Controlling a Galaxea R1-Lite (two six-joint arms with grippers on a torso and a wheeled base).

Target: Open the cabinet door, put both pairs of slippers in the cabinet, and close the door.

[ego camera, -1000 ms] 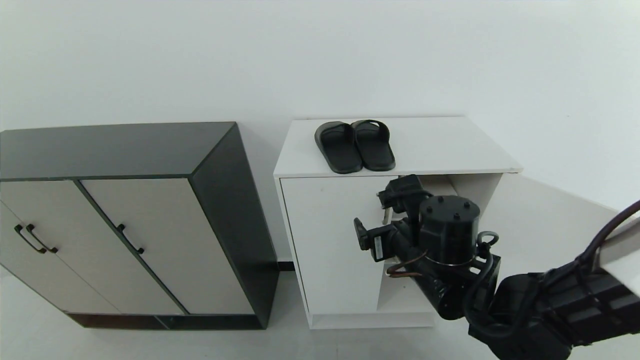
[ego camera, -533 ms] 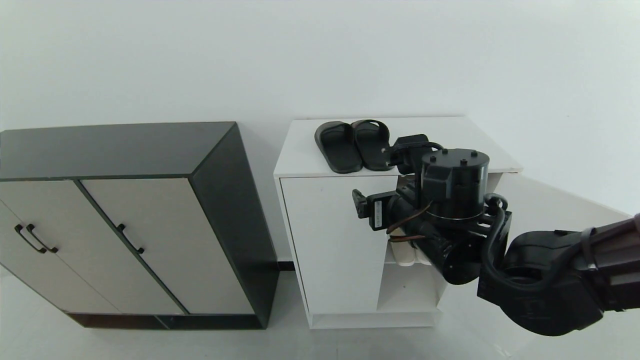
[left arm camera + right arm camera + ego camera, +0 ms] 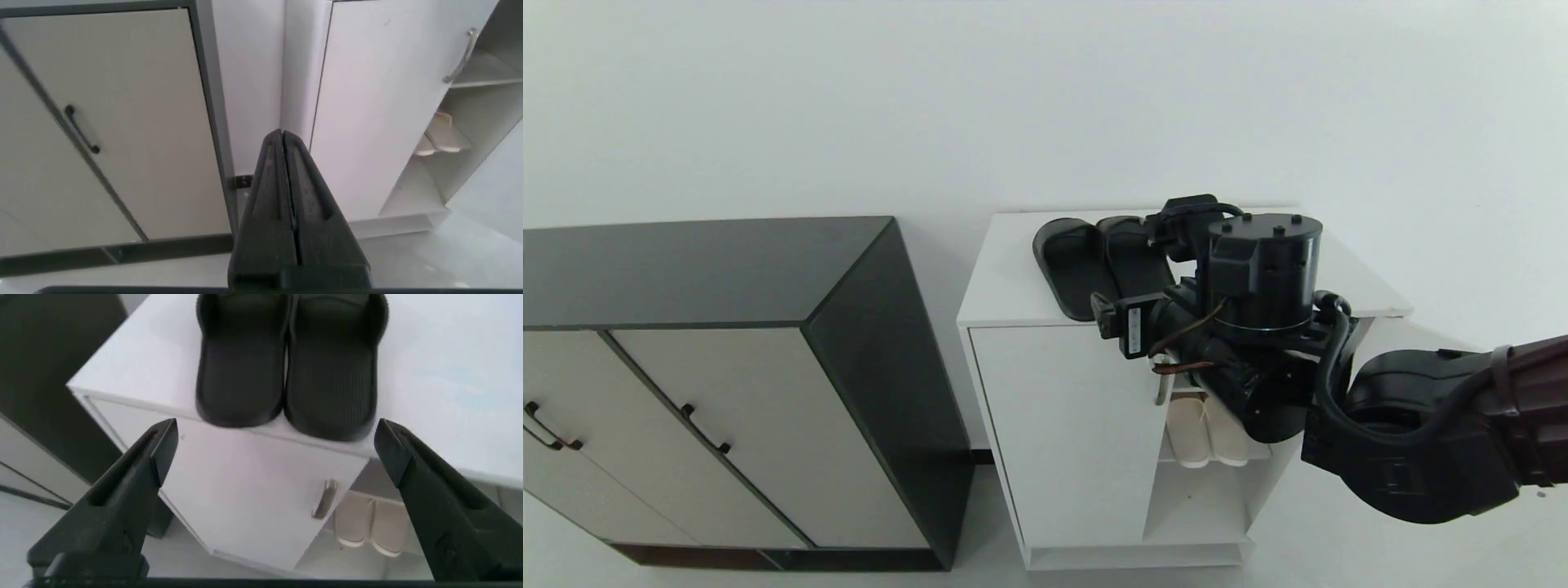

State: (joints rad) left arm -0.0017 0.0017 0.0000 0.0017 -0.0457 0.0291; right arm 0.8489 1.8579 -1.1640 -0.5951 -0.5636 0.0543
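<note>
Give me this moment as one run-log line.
white slippers: inside open cabinet | black slippers: on cabinet top | right claw: open, facing black slippers | left claw: shut | pending: black slippers

- We face a plain white wall [image 3: 849, 98], evenly lit and unbroken across the back of the room.
- A black-topped cupboard [image 3: 686, 269] stands against it, its beige doors [image 3: 727, 441] shut and fitted with slim black bar handles [image 3: 704, 428].
- A pale, smooth floor [image 3: 556, 567] spreads beneath, softly reflecting the light.
</note>
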